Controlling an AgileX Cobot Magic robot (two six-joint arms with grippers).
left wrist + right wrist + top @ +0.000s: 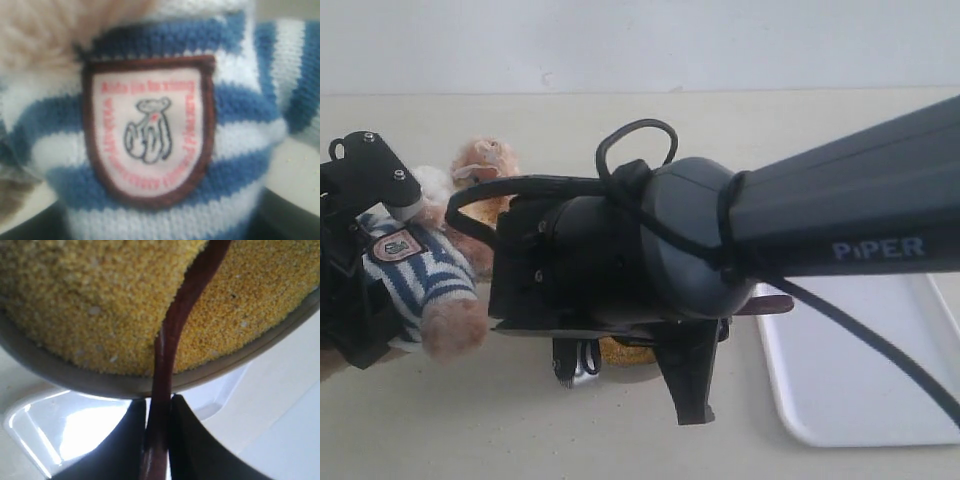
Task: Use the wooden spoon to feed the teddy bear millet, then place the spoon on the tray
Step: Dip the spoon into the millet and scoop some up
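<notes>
Right wrist view alone: right tool [159,407] clamps smooth wooden spoon [170,332] over granular millet [90,300]; left tool [360,255] and teddy bear out of view.

The plush bear [435,285] in its blue-and-white striped shirt lies tilted between the left claw's [390,270] fingers, badge facing the claw. The dark wooden spoon [167,350], pinched by its handle in the right claw [159,407], runs out over heaped yellow millet [90,300]. The white tray [860,380] lies near that claw.

Light-brown bear [455,325], blue-and-white striped shirt [240,150], white badge [147,130] edged dark red, bright yellow millet [100,305], reddish-brown spoon [172,330], white tray [860,380]
</notes>
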